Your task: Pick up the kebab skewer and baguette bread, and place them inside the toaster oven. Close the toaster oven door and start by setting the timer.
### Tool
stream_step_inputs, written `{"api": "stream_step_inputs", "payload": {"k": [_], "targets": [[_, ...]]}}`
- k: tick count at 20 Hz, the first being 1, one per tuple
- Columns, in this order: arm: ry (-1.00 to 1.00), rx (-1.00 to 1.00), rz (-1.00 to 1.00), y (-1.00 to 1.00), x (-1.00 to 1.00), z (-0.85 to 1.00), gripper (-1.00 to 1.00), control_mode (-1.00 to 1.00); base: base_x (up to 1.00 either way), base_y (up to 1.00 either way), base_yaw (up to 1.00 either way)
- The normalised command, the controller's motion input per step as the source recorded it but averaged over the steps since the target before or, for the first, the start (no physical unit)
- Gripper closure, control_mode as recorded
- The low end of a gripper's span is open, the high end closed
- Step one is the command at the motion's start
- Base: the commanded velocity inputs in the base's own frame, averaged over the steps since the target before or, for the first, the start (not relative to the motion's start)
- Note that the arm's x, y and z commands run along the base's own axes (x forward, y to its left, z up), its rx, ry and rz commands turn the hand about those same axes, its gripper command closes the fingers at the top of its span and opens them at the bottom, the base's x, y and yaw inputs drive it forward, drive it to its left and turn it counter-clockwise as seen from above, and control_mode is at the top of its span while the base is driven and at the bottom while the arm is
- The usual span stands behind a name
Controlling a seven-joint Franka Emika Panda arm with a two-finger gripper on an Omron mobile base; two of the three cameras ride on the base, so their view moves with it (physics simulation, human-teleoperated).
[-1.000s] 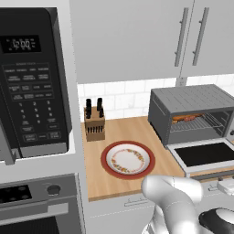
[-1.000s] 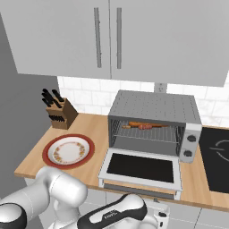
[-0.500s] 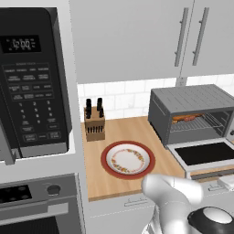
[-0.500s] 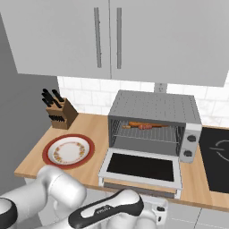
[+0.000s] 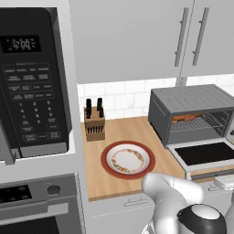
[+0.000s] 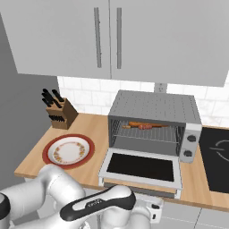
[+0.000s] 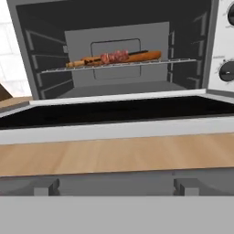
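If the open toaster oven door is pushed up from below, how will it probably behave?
The toaster oven door lies flat and open, joined to the toaster oven along its back edge, so it would likely swing up stiffly as a hinge. Its dark glass panel looks smooth, perhaps slippery. The framed panel probably feels fairly heavy.

arm [image 6: 58, 190]: glossy white rounded shells, black joint band with small white lettering, white round joint cap ringed in black

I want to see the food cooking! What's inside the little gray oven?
Inside the toaster oven, the baguette bread and the kebab skewer lie together on the wire rack. The skewer covers the bread's middle. The toaster oven door hangs open.
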Motion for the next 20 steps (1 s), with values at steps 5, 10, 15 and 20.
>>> {"api": "stream_step_inputs", "payload": {"k": [5, 10, 15, 20], "targets": [[0.08, 0.0, 0.0, 0.0, -0.14, -0.08, -1.0, -1.0, 0.0, 0.0, 0.0], [0.02, 0.0, 0.0, 0.0, 0.03, 0.0, -1.0, -1.0, 0.0, 0.0, 0.0], [0.05, 0.0, 0.0, 0.05, 0.07, -0.04, -1.0, -1.0, 0.0, 0.0, 0.0], [0.03, 0.0, 0.0, 0.02, 0.0, -0.14, -1.0, -1.0, 0.0, 0.0, 0.0]]}}
